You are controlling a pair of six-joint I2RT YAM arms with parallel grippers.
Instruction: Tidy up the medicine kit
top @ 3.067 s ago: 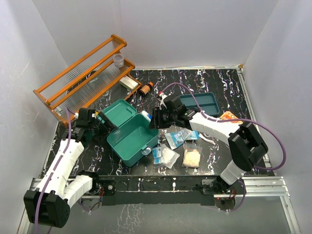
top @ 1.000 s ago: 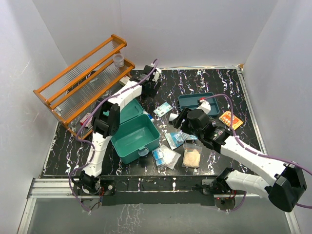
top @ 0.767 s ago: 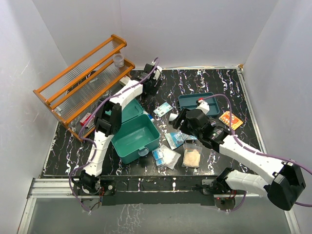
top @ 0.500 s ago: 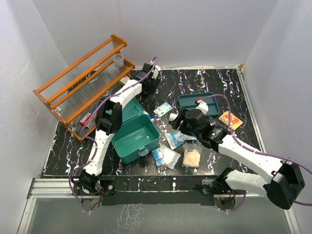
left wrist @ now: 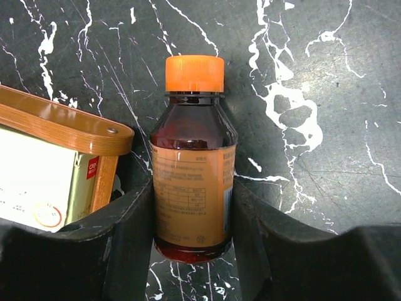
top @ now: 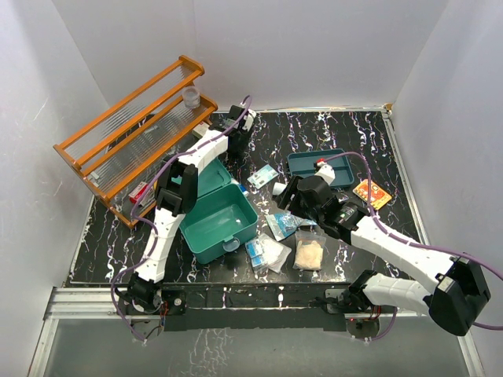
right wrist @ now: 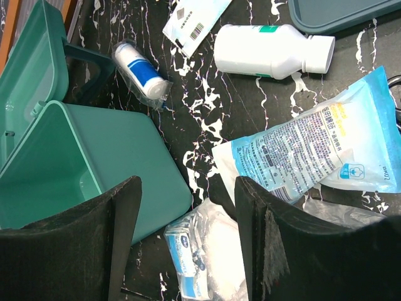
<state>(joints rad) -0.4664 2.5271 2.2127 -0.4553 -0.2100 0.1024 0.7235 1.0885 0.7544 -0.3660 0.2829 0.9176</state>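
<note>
Sitting open and apparently empty left of centre on the counter [top: 361, 133], the medicine kit [top: 214, 221] awaits nearly everything: left fingers [left wrist: 125, 238] press both sides of an amber bottle [left wrist: 193, 188] beside the orange rack [left wrist: 62, 122], right fingers [right wrist: 119, 232] hang apart, empty, over loose pouches [right wrist: 313, 150].

The table [top: 361, 133] has a black top with thin white lines all over it, like marble. Three plain white walls stand around the table. The back wall [top: 299, 47] is behind its far edge. The left wall [top: 31, 118] is along its left side, and the right wall [top: 460, 118] is along its right side. An orange wooden rack [top: 118, 126] with long bars sits at the table's far left corner. A shiny metal rail [top: 428, 297] runs along the table's near edge. Below that edge the floor [top: 259, 353] is grey. The light on the table is bright and soft.
</note>
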